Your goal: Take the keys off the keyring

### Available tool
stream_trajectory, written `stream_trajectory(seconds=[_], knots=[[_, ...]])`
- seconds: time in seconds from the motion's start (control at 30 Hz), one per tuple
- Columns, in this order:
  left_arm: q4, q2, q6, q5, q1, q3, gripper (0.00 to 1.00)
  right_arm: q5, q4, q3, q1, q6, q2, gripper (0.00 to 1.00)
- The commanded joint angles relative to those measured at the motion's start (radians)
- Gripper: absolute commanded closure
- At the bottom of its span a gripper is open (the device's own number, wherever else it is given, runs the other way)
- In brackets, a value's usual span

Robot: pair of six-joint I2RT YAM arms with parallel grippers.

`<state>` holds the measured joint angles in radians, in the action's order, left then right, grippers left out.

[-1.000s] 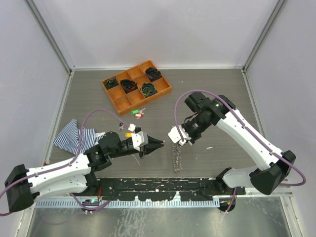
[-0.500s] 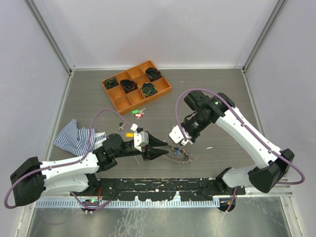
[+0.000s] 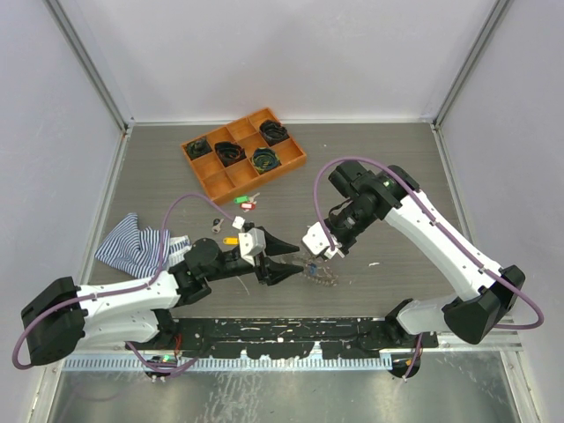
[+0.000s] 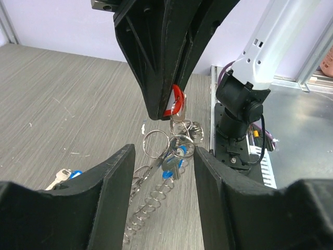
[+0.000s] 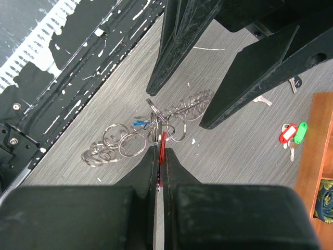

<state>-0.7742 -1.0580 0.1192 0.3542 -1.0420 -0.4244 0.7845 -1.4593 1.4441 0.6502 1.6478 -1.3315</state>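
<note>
The keyring (image 5: 127, 143) is a bunch of linked silver split rings hanging above the table (image 3: 324, 277). Its top end is lifted by my right gripper (image 5: 161, 152), which is shut on a red tag (image 4: 176, 101) fixed to those rings. In the top view the right gripper (image 3: 315, 256) points down over the bunch. A blue-tagged key (image 4: 174, 159) hangs among the rings. My left gripper (image 4: 162, 174) is open, and its two fingers (image 4: 106, 198) flank the rings without touching them. It reaches in from the left (image 3: 298, 262).
Loose keys lie on the table: a red- and green-tagged pair (image 3: 247, 202), a yellow-tagged one (image 3: 231, 239) and a blue-tagged one (image 4: 65, 177). An orange tray (image 3: 197, 174) with black coiled bundles stands at the back. A striped cloth (image 3: 132, 245) lies at the left.
My left gripper has opened and pushed right until its fingers straddle the rings. The keyring, stretched out straight a second ago, is now bunched up under the right gripper.
</note>
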Motion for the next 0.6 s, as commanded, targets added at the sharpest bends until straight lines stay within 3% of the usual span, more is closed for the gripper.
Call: stream_trajectory(seconds=[0.0,0.2,0.37,0.57], knots=[[-0.043,-0.003,-0.022,-0.005,0.003,-0.015,0.49,0.062,0.000,0.035,-0.005,0.011,0.004,0.99],[-0.021,0.004,-0.060,0.009,0.003,-0.025,0.49,0.072,0.000,0.030,-0.005,0.009,0.008,0.99],[0.030,0.092,-0.088,0.019,0.003,-0.001,0.37,0.073,0.000,0.023,-0.006,0.009,0.013,0.99],[0.046,0.088,-0.064,0.034,-0.003,-0.020,0.36,0.087,0.001,0.022,-0.005,0.007,0.013,0.99]])
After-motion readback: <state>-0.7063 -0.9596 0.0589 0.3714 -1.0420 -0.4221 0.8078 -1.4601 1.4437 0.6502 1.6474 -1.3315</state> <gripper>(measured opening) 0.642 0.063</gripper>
